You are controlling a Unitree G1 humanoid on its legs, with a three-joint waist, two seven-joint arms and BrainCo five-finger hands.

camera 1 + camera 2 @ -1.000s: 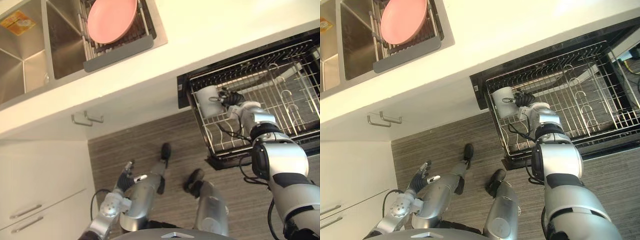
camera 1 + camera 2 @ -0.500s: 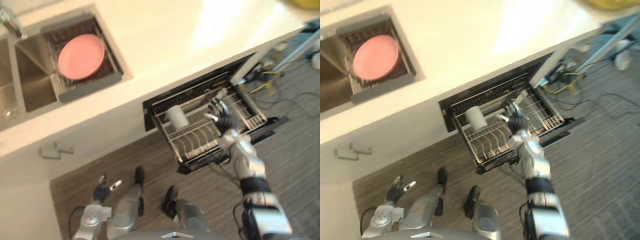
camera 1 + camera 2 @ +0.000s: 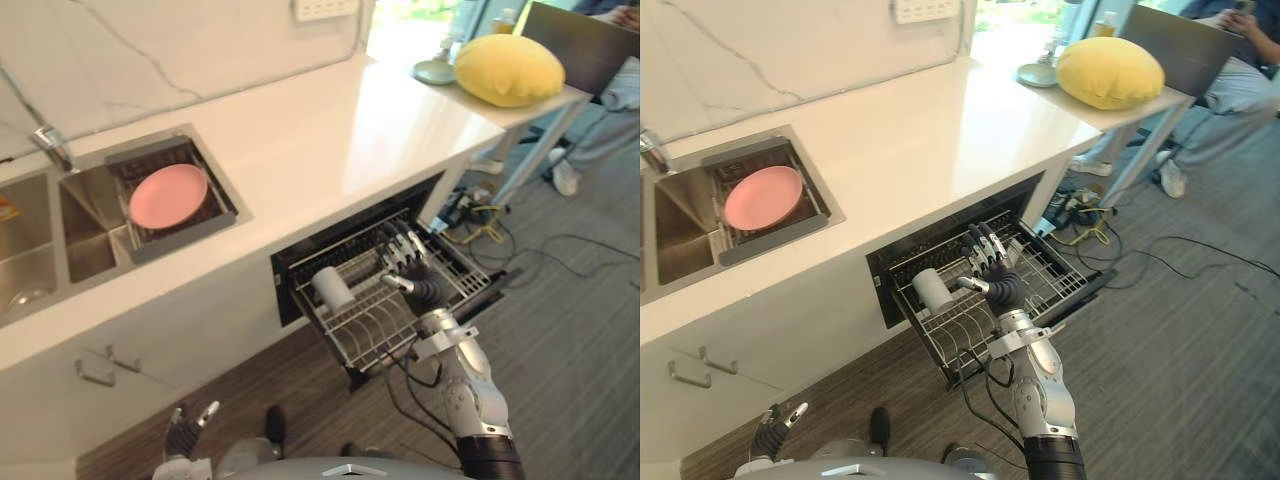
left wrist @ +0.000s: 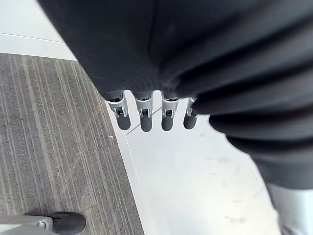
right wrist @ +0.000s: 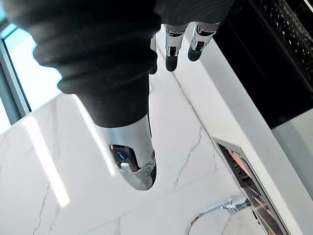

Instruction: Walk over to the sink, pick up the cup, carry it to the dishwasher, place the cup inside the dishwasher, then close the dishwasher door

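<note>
Left eye view: a white worktop [image 3: 330, 130] runs from the left edge toward the upper right of the frame. A steel sink [image 3: 85, 225] is set into it at the left, and a pink plate [image 3: 168, 195] lies in a dark rack inside that sink. Below the worktop, in the middle of the frame, the dishwasher [image 3: 290, 280] stands open with its wire rack [image 3: 365, 325] pulled out. The cup [image 3: 331, 288], white, lies on its side at the left end of that rack. The right hand [image 3: 405, 258] is above the rack just right of the cup and apart from it, fingers straight and spread, holding nothing. The left hand [image 3: 188, 425] hangs at the lower left over the striped floor [image 3: 560, 330], fingers loosely apart and empty. A yellow cushion [image 3: 510, 70] sits at the upper right, past the end of the worktop.

Right eye view: the layout is the same, and a seated person's legs [image 3: 1230, 95] show in the upper right corner beside the cushion.

Left wrist view: the left hand's fingers [image 4: 145, 115] stand in a straight row with nothing in them; grey floor and a white cabinet front [image 4: 195, 186] lie past them.

Right wrist view: the right hand's fingers [image 5: 171, 51] are extended and the thumb [image 5: 137, 161] stands apart, grasping nothing, with a white veined wall [image 5: 63, 161] and a tap [image 5: 230, 204] beyond.
</note>
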